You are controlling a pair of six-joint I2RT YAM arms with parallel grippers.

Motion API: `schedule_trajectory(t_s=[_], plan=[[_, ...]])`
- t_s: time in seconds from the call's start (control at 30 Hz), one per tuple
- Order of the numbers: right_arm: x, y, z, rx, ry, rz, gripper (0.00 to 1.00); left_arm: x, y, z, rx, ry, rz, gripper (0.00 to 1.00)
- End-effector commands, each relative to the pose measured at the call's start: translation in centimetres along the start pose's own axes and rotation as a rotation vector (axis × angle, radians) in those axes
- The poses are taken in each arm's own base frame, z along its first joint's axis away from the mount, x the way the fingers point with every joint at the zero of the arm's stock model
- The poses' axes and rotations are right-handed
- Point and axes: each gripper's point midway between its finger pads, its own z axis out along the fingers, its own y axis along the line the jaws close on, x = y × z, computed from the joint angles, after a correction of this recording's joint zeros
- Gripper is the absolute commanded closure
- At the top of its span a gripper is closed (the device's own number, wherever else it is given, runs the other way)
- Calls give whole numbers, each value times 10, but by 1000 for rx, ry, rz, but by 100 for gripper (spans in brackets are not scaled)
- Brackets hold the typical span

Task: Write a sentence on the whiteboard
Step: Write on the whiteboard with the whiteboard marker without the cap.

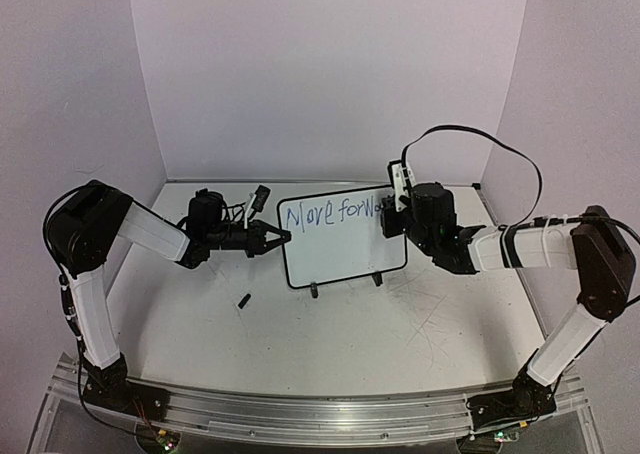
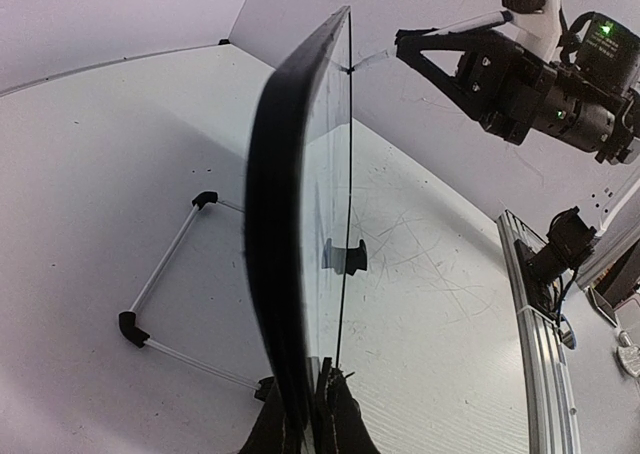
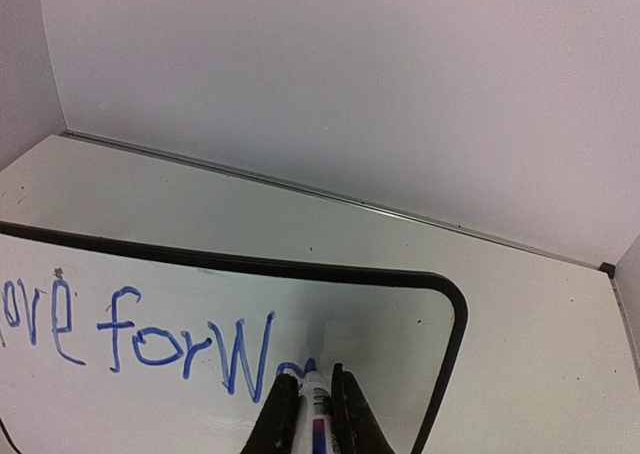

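Observation:
The whiteboard [image 1: 345, 242] stands upright at the table's middle on two black feet, with blue writing [image 1: 325, 214] along its top that reads "Move forw" and part of a further letter. My left gripper [image 1: 277, 240] is shut on the board's left edge [image 2: 285, 304], which fills the left wrist view edge-on. My right gripper [image 3: 318, 386] is shut on a white marker [image 3: 317, 414]. Its blue tip rests on the board [image 3: 380, 324] at the end of the blue letters [image 3: 190, 342]. In the top view the right gripper [image 1: 393, 217] sits at the board's upper right corner.
A small black cap [image 1: 243, 300] lies on the tabletop in front of the board's left side. The board's wire stand [image 2: 165, 274] spreads behind it. White walls close the back and both sides. A metal rail [image 1: 300, 414] runs along the near edge.

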Motion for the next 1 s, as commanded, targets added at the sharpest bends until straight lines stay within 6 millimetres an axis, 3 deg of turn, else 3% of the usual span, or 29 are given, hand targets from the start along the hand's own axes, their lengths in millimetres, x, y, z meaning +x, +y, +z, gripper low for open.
schedule_trajectory(t_s=[0.0, 0.1, 0.33, 0.6, 0.97], plan=[[7, -9, -7, 20, 21, 13, 100, 8, 27, -4, -135, 32, 47, 100], [0, -12, -10, 35, 3, 16, 100, 8, 27, -4, -135, 32, 48, 100], [-52, -10, -28, -35, -125, 62, 100, 8, 27, -4, -134, 32, 48, 100], [-43, -10, -10, -49, -96, 53, 100, 8, 26, -5, -135, 32, 48, 100], [-40, -5, -3, -60, -92, 32, 100, 9, 26, -4, -133, 34, 47, 100]])
